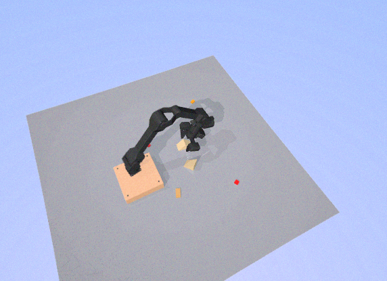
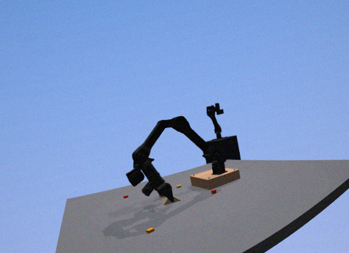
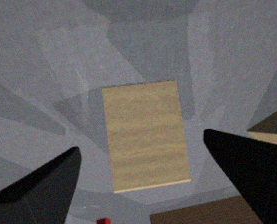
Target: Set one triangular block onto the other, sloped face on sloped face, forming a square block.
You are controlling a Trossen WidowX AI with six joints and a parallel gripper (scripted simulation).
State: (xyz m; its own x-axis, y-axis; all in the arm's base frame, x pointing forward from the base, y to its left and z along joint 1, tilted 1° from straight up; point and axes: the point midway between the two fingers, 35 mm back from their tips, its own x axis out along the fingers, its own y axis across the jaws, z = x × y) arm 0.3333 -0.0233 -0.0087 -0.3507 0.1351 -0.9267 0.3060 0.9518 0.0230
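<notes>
- Grey tabletop (image 1: 101,227) (image 2: 274,198) spreads under me, with pale blue beyond its edges.
- From the wooden base board (image 1: 143,179) (image 2: 199,182) (image 3: 215,215), my arm (image 1: 146,137) (image 2: 195,137) rises to a high elbow, then slopes down to the wrist.
- My gripper (image 1: 185,143) (image 2: 171,200) (image 3: 143,143) points down, slanting back toward the base in the exterior view, its fingertips low by the blocks.
- I have it spread wide and gripping nothing.
- One triangular block (image 1: 182,145) (image 2: 166,201) (image 3: 147,135) shows between my two fingers in the wrist view, with grey visible on either side of it. I cannot tell how close the fingertips are to the table.
- Its partner, the other triangular block (image 1: 190,164) (image 2: 161,196) (image 3: 272,124), lies near it on the table, separate, at the wrist view's right edge. The two are not stacked.
- Away from the pair I see a red cube (image 1: 149,145) (image 2: 213,191) (image 3: 104,221) near the base board, another red piece (image 1: 237,182) (image 2: 125,197) well apart, a bright orange piece (image 1: 193,101) (image 2: 149,230), and a duller orange piece (image 1: 178,193) (image 2: 179,186).
</notes>
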